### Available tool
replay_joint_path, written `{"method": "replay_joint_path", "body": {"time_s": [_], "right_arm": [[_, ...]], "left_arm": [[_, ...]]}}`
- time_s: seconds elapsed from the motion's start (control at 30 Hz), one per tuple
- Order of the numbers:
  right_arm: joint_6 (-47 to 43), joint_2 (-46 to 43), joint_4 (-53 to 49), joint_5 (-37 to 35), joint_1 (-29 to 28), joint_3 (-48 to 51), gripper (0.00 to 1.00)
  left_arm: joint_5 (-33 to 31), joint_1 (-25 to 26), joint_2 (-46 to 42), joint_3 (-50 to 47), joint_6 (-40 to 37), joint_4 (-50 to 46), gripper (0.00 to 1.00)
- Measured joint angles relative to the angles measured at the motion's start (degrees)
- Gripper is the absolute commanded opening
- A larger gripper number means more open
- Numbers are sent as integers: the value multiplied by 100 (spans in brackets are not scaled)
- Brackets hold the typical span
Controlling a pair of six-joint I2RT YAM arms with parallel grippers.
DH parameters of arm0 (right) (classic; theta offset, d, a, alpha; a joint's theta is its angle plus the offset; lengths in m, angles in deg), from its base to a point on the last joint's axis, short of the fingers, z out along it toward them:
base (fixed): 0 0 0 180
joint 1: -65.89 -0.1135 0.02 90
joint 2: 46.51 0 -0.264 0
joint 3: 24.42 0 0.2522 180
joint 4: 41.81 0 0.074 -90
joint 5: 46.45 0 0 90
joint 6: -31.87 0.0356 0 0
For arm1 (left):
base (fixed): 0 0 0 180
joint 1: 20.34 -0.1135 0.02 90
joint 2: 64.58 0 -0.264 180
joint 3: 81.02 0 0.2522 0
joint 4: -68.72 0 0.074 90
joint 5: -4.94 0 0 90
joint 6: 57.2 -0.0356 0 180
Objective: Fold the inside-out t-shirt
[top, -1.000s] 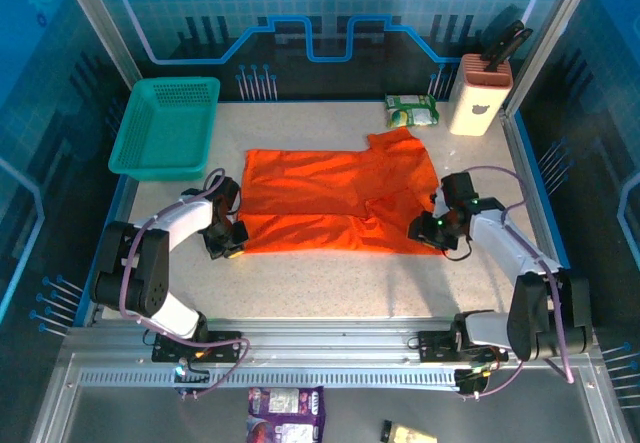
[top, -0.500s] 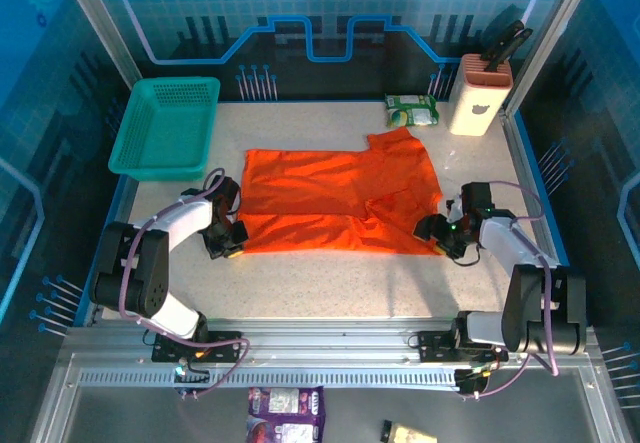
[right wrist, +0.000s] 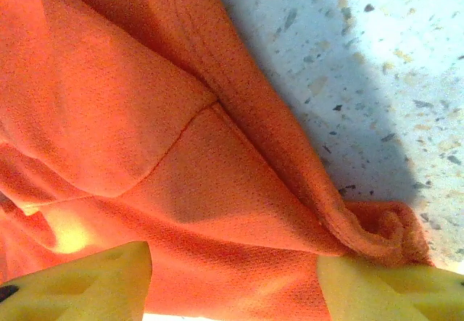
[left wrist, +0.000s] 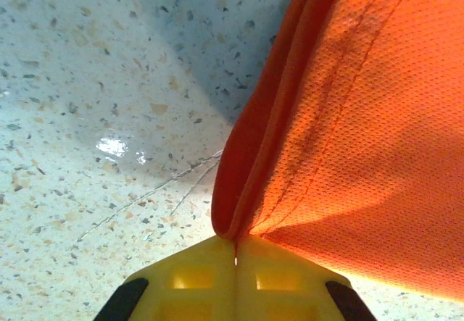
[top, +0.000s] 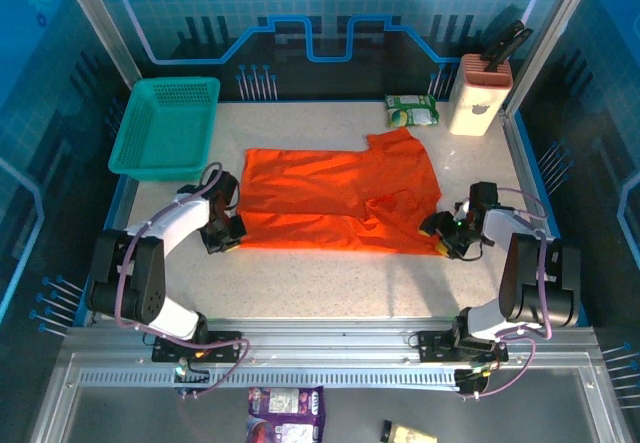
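While both arms reach low over the tabletop [top: 350, 283], other things stand around its far edge. A teal mesh basket [top: 165, 126] sits in the far left corner, near the cloth but apart from it. A small green packet [top: 412, 111] lies at the far side, just beyond the tip of one sleeve and not touching it. Right of the packet stands a beige holder [top: 478, 93] with dark handles sticking out of its top, well apart from the cloth.

The orange t-shirt [top: 335, 201] lies flat in the middle of the tabletop, between the two arms. Its long axis runs from left to right. One sleeve sticks out at the far right corner and points to the far side, toward the packet. Wrinkles and a folded-over flap show in its right half. Where the collar is, I cannot tell.

The left pincer [top: 228, 238] is at the near left corner of the t-shirt. In its wrist view the yellow fingers [left wrist: 188, 274] are pressed together and pinch the cloth edge, which rises from them.

The right pincer [top: 440, 235] is at the near right corner. Its fingers stand wide apart, with the cloth lying loose between them, and a rolled bit of hem touches the right finger.
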Motion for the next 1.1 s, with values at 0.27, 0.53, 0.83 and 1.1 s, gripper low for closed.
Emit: {"method": "replay_joint_path", "body": {"time_s": [0.27, 0.53, 0.83, 1.1], "right_arm": [[116, 7, 46, 57, 142, 2, 65], [116, -11, 79, 59, 199, 31, 65], [114, -177, 120, 55, 210, 138, 64], [114, -610, -566, -501, -55, 61, 65]], "left_arm": [[-131, -153, -85, 70, 0, -195, 0], [-125, -238, 35, -22, 17, -166, 0], [46, -260, 208, -365, 155, 111, 12], [0, -264, -334, -66, 170, -260, 19]]}}
